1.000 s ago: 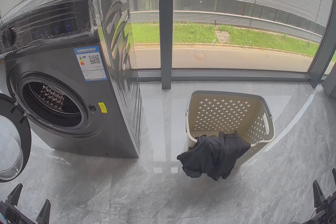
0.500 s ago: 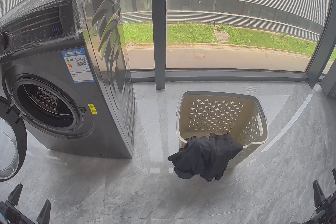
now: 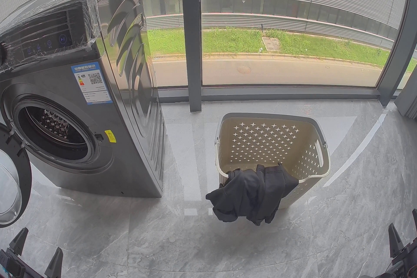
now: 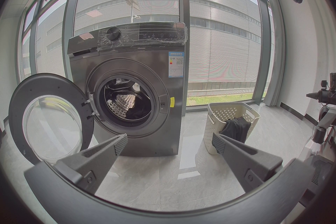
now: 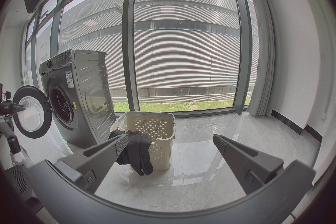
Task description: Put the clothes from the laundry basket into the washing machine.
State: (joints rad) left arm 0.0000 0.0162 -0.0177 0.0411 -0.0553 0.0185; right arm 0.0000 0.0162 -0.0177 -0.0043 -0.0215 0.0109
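A cream laundry basket (image 3: 319, 148) (image 4: 217, 114) (image 5: 164, 123) stands on the floor in front of the window. A black garment (image 3: 252, 194) (image 4: 236, 129) (image 5: 134, 149) hangs over its near rim. To the left is the grey washing machine (image 3: 126, 87) (image 4: 136, 60) (image 5: 87, 95), its round door (image 3: 11, 181) (image 4: 49, 116) (image 5: 31, 116) swung open and dark cloth lying in the drum (image 4: 127, 104). My left gripper (image 3: 37, 250) (image 4: 168, 142) is open at the lower left, well short of the machine. My right gripper (image 3: 404, 233) (image 5: 168, 142) is open at the lower right, well away from the basket.
Grey marble floor (image 3: 208, 244) stretches between me, the machine and the basket. A tall window wall with a dark post (image 3: 191, 31) closes the far side. The open door juts out on the left.
The head view has shifted: machine and basket sit further left in the picture than a second ago. Both grippers keep their places at the lower corners.
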